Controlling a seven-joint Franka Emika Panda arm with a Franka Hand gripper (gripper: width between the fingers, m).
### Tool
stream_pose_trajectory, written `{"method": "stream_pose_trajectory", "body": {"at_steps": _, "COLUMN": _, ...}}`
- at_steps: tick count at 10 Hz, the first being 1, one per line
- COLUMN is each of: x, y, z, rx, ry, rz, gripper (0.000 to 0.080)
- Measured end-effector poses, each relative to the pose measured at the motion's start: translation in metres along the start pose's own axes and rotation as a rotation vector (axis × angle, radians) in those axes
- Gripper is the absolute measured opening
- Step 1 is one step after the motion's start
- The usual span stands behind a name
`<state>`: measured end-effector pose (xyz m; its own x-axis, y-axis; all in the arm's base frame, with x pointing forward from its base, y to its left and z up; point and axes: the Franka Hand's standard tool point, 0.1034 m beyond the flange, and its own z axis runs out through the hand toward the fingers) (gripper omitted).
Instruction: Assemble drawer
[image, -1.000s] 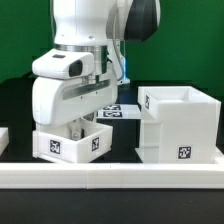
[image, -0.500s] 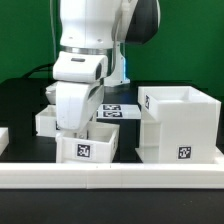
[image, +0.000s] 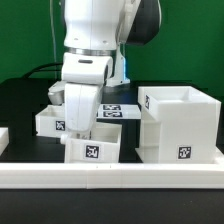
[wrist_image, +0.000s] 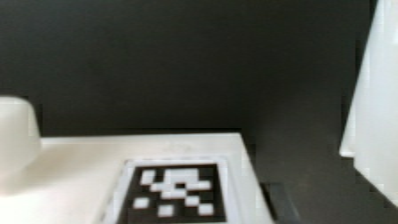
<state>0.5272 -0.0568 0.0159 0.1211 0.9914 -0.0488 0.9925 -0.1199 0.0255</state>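
My gripper reaches down into a small white open-top tray with a square tag on its front. Its fingertips are hidden behind the tray wall, and it appears shut on that wall. The tray sits near the front rail, just on the exterior view's left of the tall white housing, with a small gap between them. A second tray stands behind on the exterior view's left. In the wrist view, the held tray's tagged face fills the near part of the picture, blurred, over the black table.
A long low white rail runs along the front edge. The marker board lies flat behind the arm. A white part shows at the exterior view's far left. A white edge in the wrist view is too blurred to name.
The gripper has turned, and the tray has turned with it. The second tray behind has come into view.
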Motion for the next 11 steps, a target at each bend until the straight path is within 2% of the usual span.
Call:
{"method": "stream_pose_trajectory", "body": {"at_steps": 4, "x": 0.025, "y": -0.003, "z": 0.000, "rx": 0.005, "ry": 0.014, "rz": -0.027, "gripper": 0.0041}}
{"method": "stream_pose_trajectory", "body": {"at_steps": 7, "x": 0.026, "y": -0.003, "z": 0.001, "rx": 0.003, "ry": 0.016, "rz": -0.026, "gripper": 0.0041}}
{"method": "stream_pose_trajectory", "body": {"at_steps": 8, "x": 0.027, "y": -0.002, "z": 0.001, "rx": -0.024, "ry": 0.021, "rz": -0.025, "gripper": 0.0041}}
{"method": "stream_pose_trajectory", "body": {"at_steps": 9, "x": 0.027, "y": -0.003, "z": 0.001, "rx": -0.018, "ry": 0.020, "rz": -0.024, "gripper": 0.0041}}
{"method": "stream_pose_trajectory", "body": {"at_steps": 11, "x": 0.039, "y": -0.006, "z": 0.002, "rx": -0.013, "ry": 0.025, "rz": -0.025, "gripper": 0.0041}}
